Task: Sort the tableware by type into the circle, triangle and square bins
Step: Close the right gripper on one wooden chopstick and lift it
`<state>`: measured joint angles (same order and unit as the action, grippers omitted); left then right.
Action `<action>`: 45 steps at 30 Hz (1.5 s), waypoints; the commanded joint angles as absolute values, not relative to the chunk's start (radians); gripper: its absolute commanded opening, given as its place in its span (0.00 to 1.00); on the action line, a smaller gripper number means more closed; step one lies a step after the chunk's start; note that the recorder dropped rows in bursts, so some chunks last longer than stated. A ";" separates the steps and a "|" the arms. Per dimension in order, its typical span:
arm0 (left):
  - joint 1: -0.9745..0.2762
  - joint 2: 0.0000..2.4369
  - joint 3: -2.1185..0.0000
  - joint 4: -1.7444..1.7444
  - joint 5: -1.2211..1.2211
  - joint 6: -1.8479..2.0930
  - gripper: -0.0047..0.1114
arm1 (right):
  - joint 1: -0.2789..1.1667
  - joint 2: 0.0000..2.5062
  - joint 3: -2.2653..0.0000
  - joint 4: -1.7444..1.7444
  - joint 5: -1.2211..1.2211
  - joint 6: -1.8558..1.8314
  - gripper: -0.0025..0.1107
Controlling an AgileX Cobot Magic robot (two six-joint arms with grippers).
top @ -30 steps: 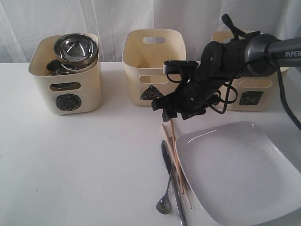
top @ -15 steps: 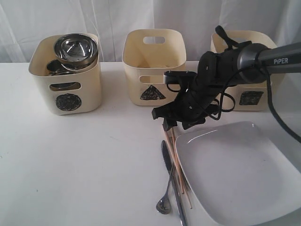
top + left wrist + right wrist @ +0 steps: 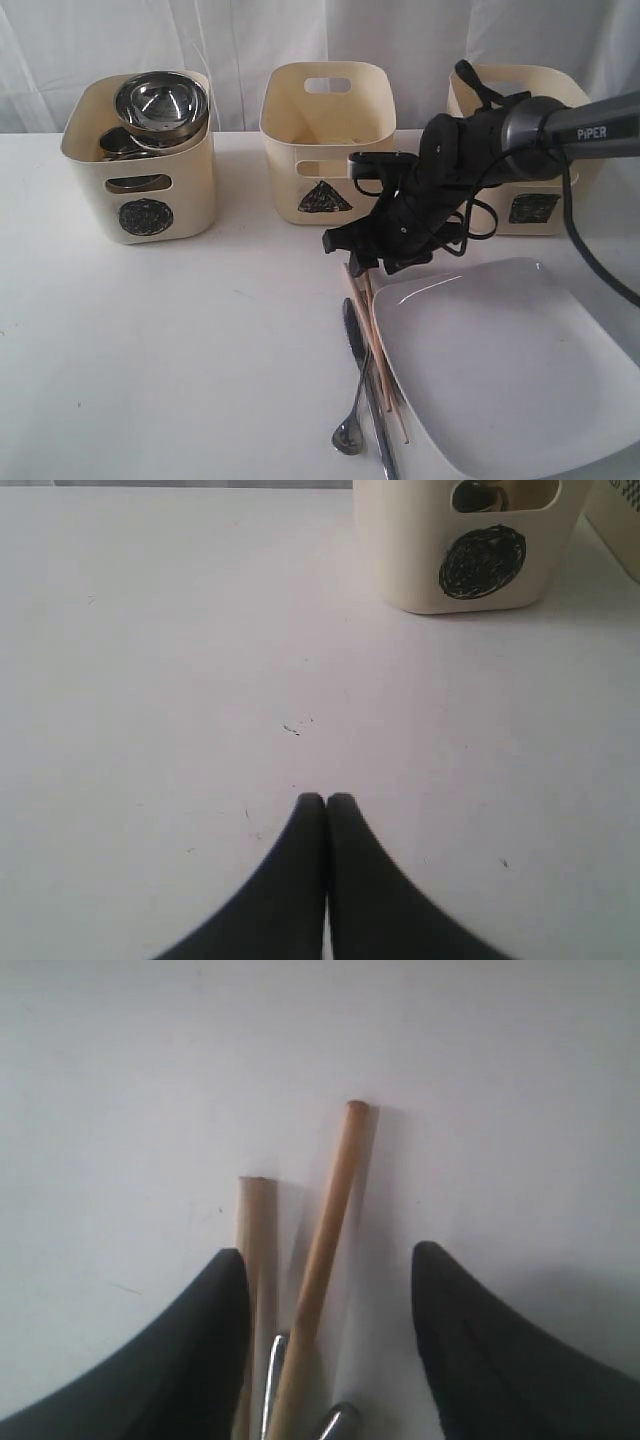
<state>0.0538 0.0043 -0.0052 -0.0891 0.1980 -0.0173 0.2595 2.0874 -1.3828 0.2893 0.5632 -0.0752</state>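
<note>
Wooden chopsticks (image 3: pixel 337 1180) lie on the table (image 3: pixel 200 330) just beside the white plate (image 3: pixel 500 370), their ends between the parted jaws of my right gripper (image 3: pixel 327 1252); my left gripper (image 3: pixel 326 800) is pinched together, empty.

The white table (image 3: pixel 180 340) carries three cream plastic bins across its far side: a circle-marked bin (image 3: pixel 190 170) at ten o'clock, a triangle-marked bin (image 3: pixel 290 150) at twelve and a square-marked bin (image 3: pixel 535 208) at two. A large white square plate (image 3: pixel 500 370) lies at four o'clock. Just beside its nine o'clock edge, wooden chopsticks (image 3: pixel 375 340), a steel knife (image 3: pixel 352 335) and a steel spoon (image 3: pixel 350 432) lie bunched together.
</note>
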 commanded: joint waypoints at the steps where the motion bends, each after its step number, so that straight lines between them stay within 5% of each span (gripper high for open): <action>1: 0.057 0.000 0.000 -0.095 0.194 -0.021 0.04 | 0.260 2.100 -1.387 0.286 0.553 -0.075 0.42; 29: 0.057 0.000 0.000 -0.095 0.194 -0.021 0.04 | 0.260 2.142 -1.387 0.284 0.556 -0.075 0.36; 45: 0.057 0.000 0.000 -0.095 0.194 -0.021 0.04 | 0.260 2.142 -1.387 0.357 0.588 -0.088 0.12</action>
<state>0.0538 0.0043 -0.0052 -0.0891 0.1980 -0.0173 0.2595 2.1246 -1.3931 0.3203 0.5527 -0.0732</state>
